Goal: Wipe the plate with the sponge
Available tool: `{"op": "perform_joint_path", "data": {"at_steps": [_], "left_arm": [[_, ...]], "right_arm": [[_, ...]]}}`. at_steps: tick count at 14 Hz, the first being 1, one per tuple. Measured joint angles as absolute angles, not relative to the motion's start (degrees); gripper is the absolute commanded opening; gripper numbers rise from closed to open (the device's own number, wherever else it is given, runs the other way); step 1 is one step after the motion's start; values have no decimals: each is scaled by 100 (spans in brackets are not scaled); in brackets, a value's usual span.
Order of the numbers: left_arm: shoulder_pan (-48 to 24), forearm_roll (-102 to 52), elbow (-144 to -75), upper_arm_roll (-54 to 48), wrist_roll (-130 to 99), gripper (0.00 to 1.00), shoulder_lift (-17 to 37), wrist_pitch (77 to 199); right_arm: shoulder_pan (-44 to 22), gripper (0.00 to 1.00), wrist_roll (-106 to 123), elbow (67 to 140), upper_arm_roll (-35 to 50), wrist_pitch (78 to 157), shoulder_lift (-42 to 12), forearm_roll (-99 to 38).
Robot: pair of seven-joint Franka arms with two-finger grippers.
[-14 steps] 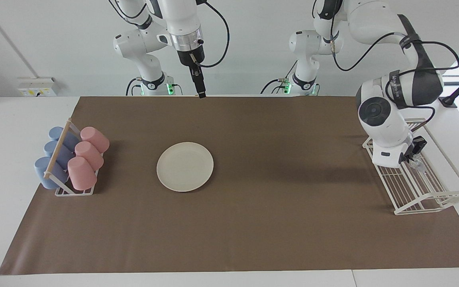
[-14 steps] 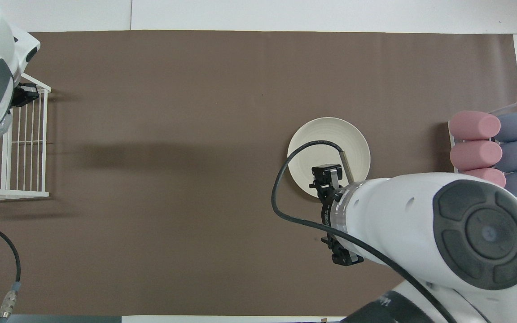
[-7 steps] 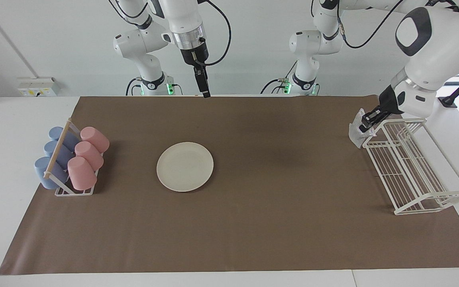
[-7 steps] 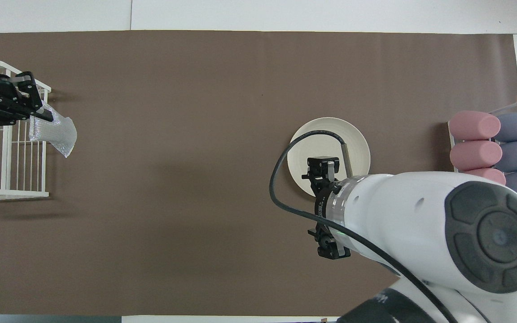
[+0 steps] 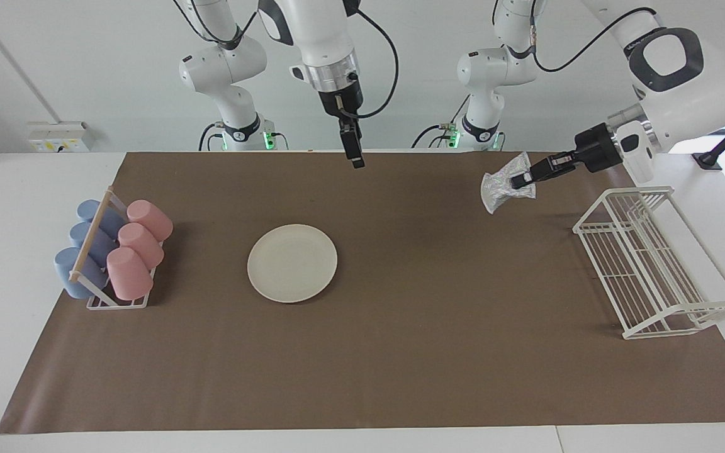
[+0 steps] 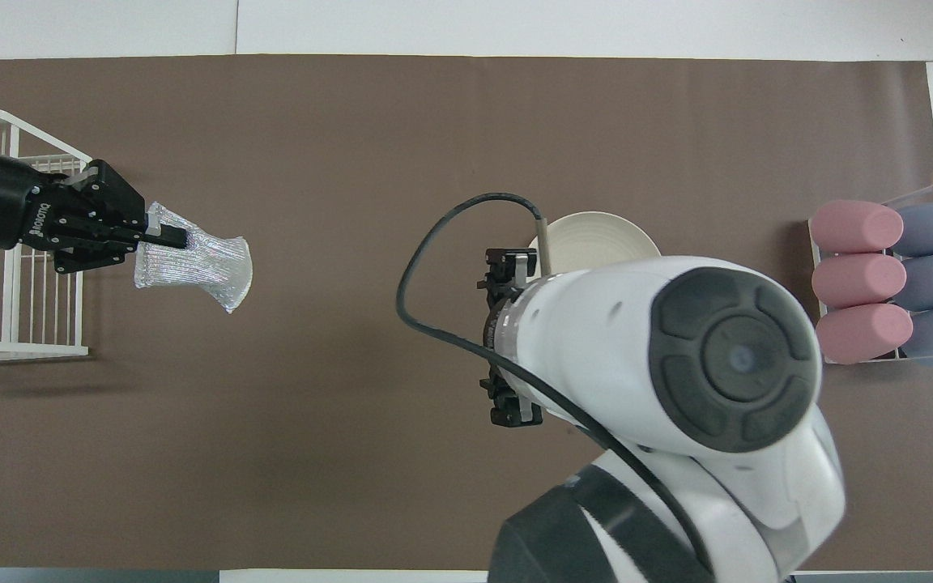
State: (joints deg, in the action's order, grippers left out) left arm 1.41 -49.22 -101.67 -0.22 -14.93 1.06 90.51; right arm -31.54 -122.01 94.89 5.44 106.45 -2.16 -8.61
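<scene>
The cream plate [image 5: 292,263] lies flat on the brown mat; in the overhead view my right arm covers most of it and only its rim [image 6: 596,233] shows. My left gripper [image 5: 522,180] is shut on the silvery mesh sponge [image 5: 501,185] and holds it in the air over the mat, between the wire rack and the plate. It also shows in the overhead view [image 6: 165,237], with the sponge [image 6: 199,261] hanging from it. My right gripper [image 5: 356,159] points down, high over the mat beside the plate, and holds nothing.
A white wire rack [image 5: 652,270] stands at the left arm's end of the mat. A rack of pink and blue cups [image 5: 114,251] stands at the right arm's end, beside the plate. The brown mat [image 5: 438,352] covers most of the table.
My left gripper lifted the sponge out of the wire rack and carried it toward the plate. My right arm shifted toward the left arm's end, and covers more of the plate in the overhead view.
</scene>
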Motion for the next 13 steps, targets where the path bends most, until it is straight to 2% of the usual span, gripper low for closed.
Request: {"op": "perform_joint_path", "data": {"at_steps": [3,6,10,13], "left_arm": [[-88,-6051,-11745,-75,-600,0,-699,9912],[-674,-7129,-12932,-121,390,0,-1258,10674],[-843,-8323,-13839,-126,2022,0,-1356,10761],[-1040,-8782,-14049,-129,2303,0,-1357,10764]], "right_arm": [[-3681,100,-12568,8692,553,10201,-933,-627],[-3718,100,-12707,8164,542,10107,-1363,-580],[-3718,100,-12711,7945,537,10152,-1599,-557],[-3723,100,-12711,7986,539,10271,-1628,-557]]}}
